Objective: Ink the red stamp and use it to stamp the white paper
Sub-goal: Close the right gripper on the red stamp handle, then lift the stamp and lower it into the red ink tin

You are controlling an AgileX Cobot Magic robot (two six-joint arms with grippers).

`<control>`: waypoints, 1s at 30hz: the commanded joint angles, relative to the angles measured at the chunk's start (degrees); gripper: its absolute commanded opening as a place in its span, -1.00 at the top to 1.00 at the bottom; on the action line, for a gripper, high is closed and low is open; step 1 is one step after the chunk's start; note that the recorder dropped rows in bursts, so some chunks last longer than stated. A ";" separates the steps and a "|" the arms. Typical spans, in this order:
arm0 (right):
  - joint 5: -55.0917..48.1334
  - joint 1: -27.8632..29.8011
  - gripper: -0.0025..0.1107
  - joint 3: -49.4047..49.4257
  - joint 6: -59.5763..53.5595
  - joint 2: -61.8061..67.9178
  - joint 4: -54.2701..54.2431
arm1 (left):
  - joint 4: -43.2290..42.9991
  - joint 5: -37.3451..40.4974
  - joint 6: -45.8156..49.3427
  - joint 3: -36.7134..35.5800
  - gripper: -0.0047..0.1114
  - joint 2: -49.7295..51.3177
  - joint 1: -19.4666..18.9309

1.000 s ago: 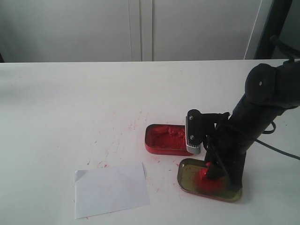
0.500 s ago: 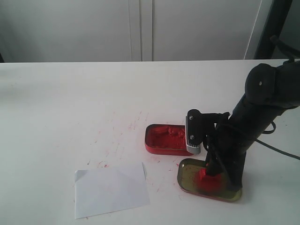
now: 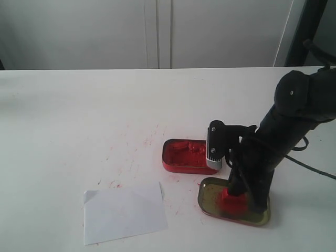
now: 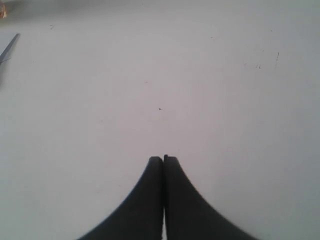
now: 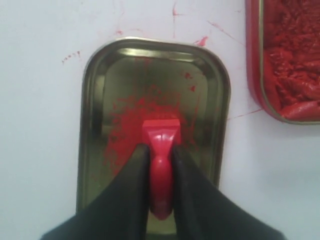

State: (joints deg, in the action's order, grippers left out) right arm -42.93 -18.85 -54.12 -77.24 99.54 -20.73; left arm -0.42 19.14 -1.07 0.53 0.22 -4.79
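Observation:
My right gripper (image 5: 161,150) is shut on the red stamp (image 5: 161,142), its two black fingers pinching the knob handle. The stamp's square base rests down in the gold tin lid (image 5: 97,100), on its red ink smear. In the exterior view the stamp (image 3: 229,196) shows just under the right arm, inside the lid (image 3: 210,202). The white paper (image 3: 123,212), one corner folded, lies flat at the front left of the lid. My left gripper (image 4: 163,159) is shut on nothing above bare white table; it does not show in the exterior view.
The red tin of ink paste (image 3: 181,155) stands open just behind the lid, also seen in the right wrist view as the red tin (image 5: 287,60). Red ink specks (image 3: 149,137) mark the white table (image 3: 79,121). White cabinet doors (image 3: 157,31) stand behind.
The right gripper has closed on the stamp in the gold lid, and the base still sits on the ink smear. Paper and red tin have not moved.

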 commanded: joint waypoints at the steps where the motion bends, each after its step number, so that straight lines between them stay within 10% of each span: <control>1: 0.03 -0.04 0.96 -0.09 1.54 -1.70 -1.79 | -0.02 0.36 -0.08 -0.53 0.92 -0.22 -0.23; 30: -6.28 -7.39 0.96 -29.30 22.12 11.25 7.62 | -0.02 0.36 -0.08 -0.53 0.92 -0.22 -0.23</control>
State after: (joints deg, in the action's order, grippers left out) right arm -49.05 -26.26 -82.10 -55.87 109.41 -13.93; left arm -0.42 19.14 -1.07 0.53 0.22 -4.79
